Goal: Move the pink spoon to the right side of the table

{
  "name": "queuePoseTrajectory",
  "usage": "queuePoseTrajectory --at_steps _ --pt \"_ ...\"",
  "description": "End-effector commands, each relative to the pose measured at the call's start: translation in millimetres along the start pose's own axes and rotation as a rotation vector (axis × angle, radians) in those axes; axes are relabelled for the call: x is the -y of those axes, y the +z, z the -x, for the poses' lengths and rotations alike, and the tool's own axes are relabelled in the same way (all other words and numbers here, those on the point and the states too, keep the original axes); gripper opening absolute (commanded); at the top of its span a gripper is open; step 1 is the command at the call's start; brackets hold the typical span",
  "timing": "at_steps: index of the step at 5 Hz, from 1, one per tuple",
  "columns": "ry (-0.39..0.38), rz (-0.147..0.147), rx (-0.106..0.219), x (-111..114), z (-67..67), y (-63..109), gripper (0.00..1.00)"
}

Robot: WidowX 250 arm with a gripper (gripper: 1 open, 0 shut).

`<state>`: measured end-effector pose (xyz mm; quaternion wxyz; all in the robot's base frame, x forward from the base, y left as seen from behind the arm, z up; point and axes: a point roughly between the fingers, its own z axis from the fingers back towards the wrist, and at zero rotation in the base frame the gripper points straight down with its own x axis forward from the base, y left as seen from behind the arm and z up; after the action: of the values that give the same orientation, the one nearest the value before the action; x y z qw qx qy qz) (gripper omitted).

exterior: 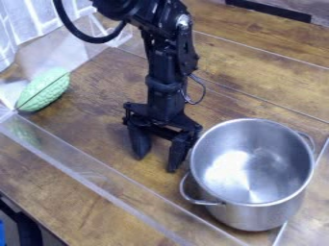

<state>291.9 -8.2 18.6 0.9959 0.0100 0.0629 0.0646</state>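
Observation:
The pink spoon does not show in the camera view; it is hidden or out of view. My gripper (160, 154) points straight down at the dark brown table (264, 72), with its black fingers (140, 142) spread apart and touching or nearly touching the wood. It is open and I see nothing between the fingers. The black arm rises from it toward the top left. A steel pot (252, 184) stands just right of the gripper, its mouth facing up and its inside showing only bare metal.
A green ribbed vegetable-like object (45, 88) lies at the left edge. A clear plastic strip (90, 175) runs diagonally along the table's near edge. A small handle sticks out of the pot's left side toward the gripper.

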Motion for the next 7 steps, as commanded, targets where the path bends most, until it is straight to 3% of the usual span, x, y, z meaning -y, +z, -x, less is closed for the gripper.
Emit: queuePoseTrajectory --at_steps 1,3,5,7 --pt "-0.025 0.003 0.043 16 9.0 15.0 0.00" --pt "-0.007 0.006 0.050 13 18.1 11.6 0.00" --pt "0.014 0.008 0.057 -11 13.6 10.1 0.00" --pt "0.077 0.014 0.063 15 19.1 12.3 0.00"
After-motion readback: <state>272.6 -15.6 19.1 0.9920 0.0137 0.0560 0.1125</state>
